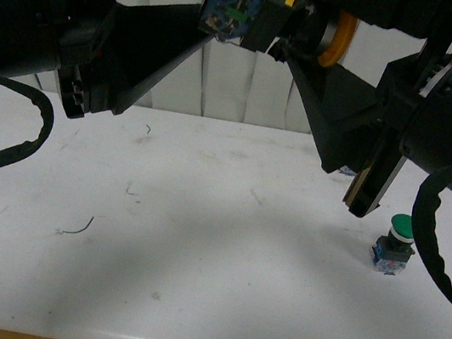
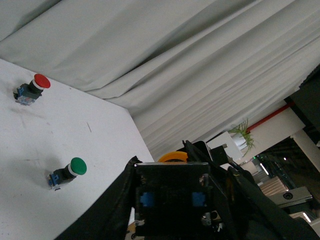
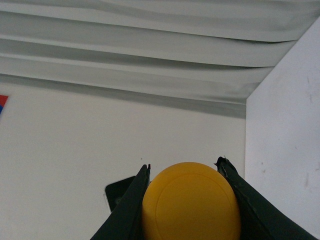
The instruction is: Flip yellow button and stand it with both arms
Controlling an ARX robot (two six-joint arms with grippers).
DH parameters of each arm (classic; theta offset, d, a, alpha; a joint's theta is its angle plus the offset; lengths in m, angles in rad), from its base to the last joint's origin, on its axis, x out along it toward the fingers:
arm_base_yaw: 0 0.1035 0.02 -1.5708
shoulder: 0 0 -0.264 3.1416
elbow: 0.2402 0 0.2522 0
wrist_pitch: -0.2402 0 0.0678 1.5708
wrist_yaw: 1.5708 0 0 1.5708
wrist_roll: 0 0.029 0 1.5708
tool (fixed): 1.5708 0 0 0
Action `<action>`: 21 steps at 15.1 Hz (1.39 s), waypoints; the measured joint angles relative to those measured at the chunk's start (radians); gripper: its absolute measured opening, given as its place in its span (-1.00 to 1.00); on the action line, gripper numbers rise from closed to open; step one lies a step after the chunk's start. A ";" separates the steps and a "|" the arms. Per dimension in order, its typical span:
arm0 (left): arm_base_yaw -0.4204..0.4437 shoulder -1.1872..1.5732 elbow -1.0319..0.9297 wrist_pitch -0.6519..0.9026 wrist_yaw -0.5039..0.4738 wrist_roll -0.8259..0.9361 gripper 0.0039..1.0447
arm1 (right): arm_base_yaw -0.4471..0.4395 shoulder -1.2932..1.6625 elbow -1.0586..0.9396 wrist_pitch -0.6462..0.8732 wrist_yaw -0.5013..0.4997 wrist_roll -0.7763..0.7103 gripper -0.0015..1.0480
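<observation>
Front view: above the scuffed white table [image 1: 190,284] backed by pale curtains [image 1: 239,86], the left gripper [image 2: 172,167] opens while the right gripper [image 3: 185,172] clamps the yellow button [image 1: 343,38] aloft.

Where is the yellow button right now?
Front view, top centre: the yellow button is held in the air by the right gripper, above the table.
</observation>
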 joint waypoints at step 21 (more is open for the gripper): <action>0.199 -1.194 -0.192 -1.188 -0.489 0.938 0.88 | -0.098 0.018 -0.005 -0.014 0.002 0.014 -0.32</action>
